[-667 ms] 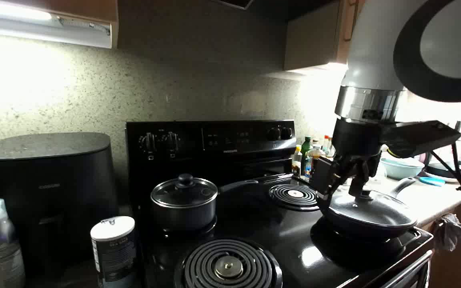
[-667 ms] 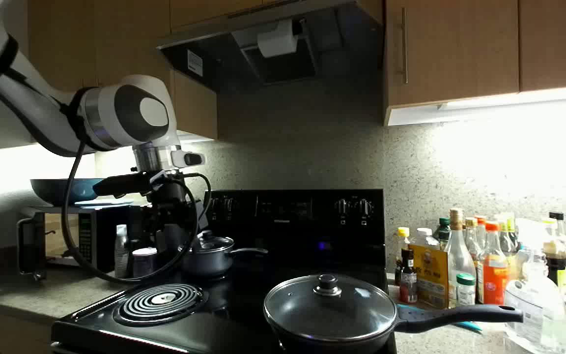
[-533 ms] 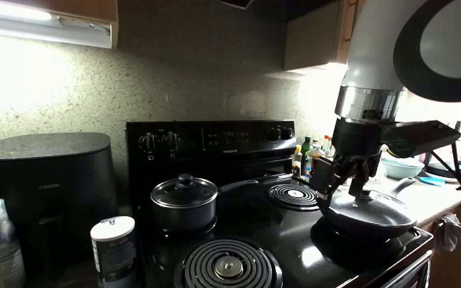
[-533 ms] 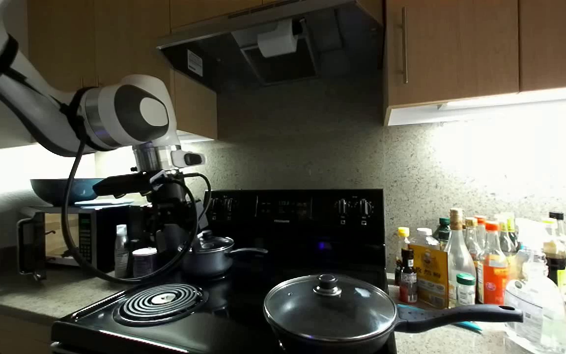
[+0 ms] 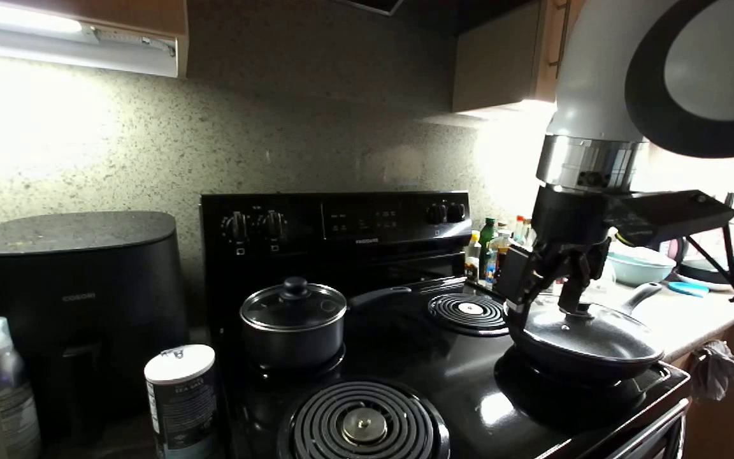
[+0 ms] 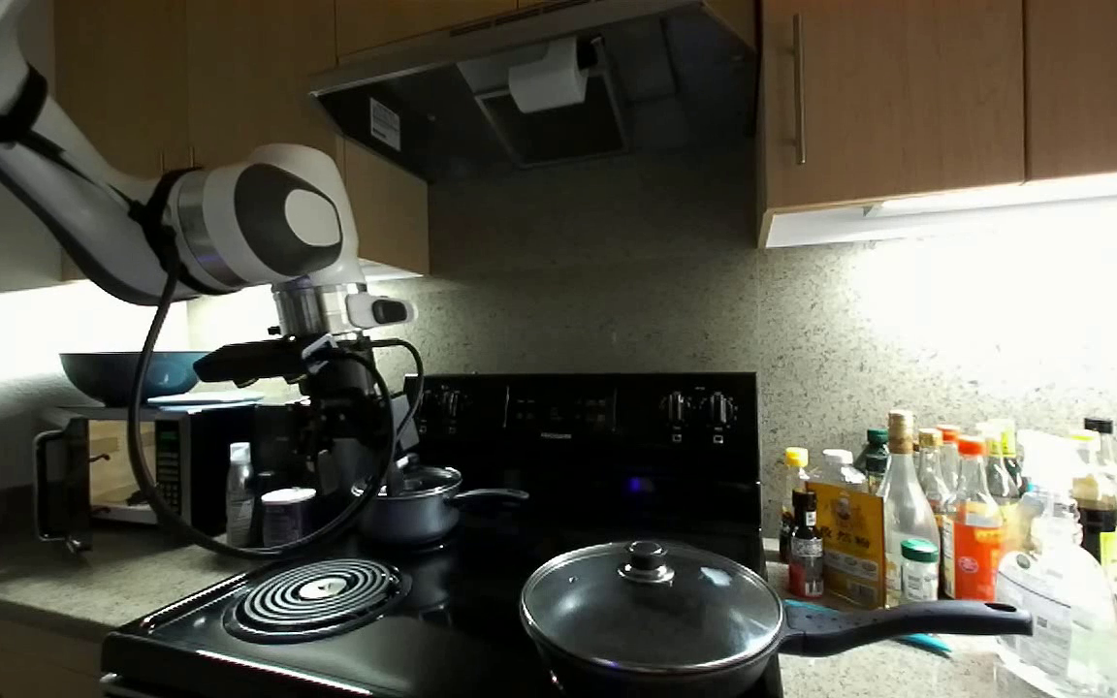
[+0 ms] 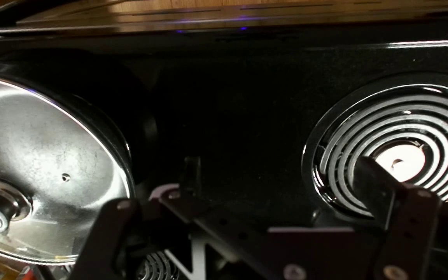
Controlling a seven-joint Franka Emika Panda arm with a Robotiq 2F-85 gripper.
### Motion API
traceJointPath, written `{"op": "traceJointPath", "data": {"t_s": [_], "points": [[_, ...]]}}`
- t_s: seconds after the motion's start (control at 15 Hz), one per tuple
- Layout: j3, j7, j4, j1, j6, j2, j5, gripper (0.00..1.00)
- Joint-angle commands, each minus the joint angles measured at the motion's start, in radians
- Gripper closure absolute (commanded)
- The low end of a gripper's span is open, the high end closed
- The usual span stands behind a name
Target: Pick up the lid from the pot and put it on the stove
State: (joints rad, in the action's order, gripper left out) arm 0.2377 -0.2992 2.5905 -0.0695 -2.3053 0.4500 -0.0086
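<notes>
The large clear glass lid sits on the wide dark pot, covering it. In an exterior view its metal rim and centre knob show plainly on the lid, above the pot. In the wrist view the lid lies at the left, partly cut off. The pot stands on the black stove. My gripper is open and empty above the stove. In an exterior view the gripper is left of the lid and apart from it. The wrist view shows its fingers wide apart.
A lidded black saucepan stands at the stove's rear. Coil burners lie bare, one under my right finger in the wrist view. Bottles crowd the counter beside the pot's handle. A salt canister and air fryer stand opposite.
The arm and gripper have moved slightly right in both exterior views. The gripper stays open. The lid and pot have not moved.
</notes>
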Motion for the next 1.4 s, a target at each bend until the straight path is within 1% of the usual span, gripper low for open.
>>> {"op": "traceJointPath", "data": {"t_s": [0.0,0.27,0.4,0.47,0.53,0.67,0.93,1.07,1.33], "points": [[-0.067,-0.054,0.011,0.027,-0.013,0.024,0.039,0.00],[-0.167,-0.073,0.041,0.086,-0.016,0.063,0.083,0.00],[-0.209,-0.074,0.052,0.104,-0.023,0.076,0.135,0.00],[-0.213,-0.071,0.055,0.105,-0.031,0.080,0.152,0.00],[-0.198,-0.051,0.017,0.111,0.003,0.044,0.112,0.00],[-0.210,-0.050,0.020,0.117,0.003,0.053,0.131,0.00],[-0.207,-0.066,0.018,0.122,-0.006,0.051,0.134,0.00],[-0.226,-0.071,-0.002,0.132,-0.009,0.036,0.154,0.00],[-0.291,-0.114,-0.044,0.191,-0.006,0.002,0.206,0.00]]}}
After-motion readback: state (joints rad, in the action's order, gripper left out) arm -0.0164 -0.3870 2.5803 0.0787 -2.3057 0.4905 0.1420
